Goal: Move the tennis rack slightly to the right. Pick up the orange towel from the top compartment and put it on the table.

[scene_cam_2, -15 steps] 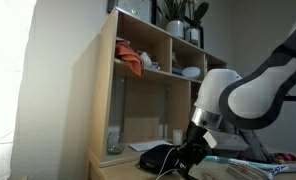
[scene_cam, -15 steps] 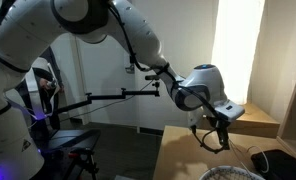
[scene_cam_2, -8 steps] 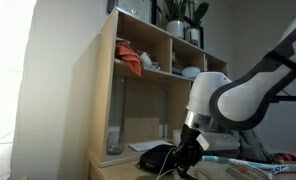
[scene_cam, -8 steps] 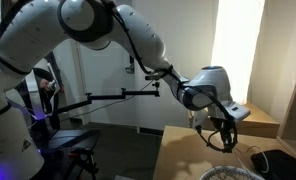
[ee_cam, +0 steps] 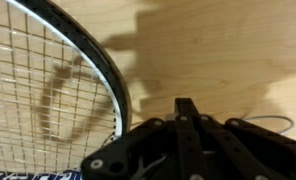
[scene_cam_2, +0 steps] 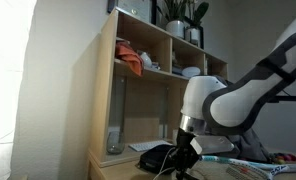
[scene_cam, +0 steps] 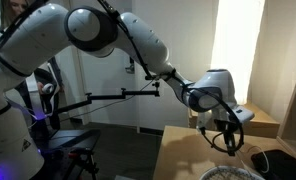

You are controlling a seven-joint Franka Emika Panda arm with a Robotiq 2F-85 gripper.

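In the wrist view, the tennis rack (ee_cam: 48,95) is seen lying flat on the table (ee_cam: 228,50), with its string grid and dark rim filling the left part of the picture. Only here are the fingers of the gripper (ee_cam: 186,108) shown plainly: they are pressed together and nothing is clamped between them. The racket's rim is found just beside the fingertips, on their left in this view; whether it is touched cannot be told.

The orange towel (scene_cam_2: 132,64) is shown in an exterior view alone. It is bunched in the top left compartment of a wooden shelf unit (scene_cam_2: 103,110), well above and apart from the gripper, which is held low over the tabletop. In an exterior view, the racket head (scene_cam: 231,173) is glimpsed at the bottom edge, just below the gripper.
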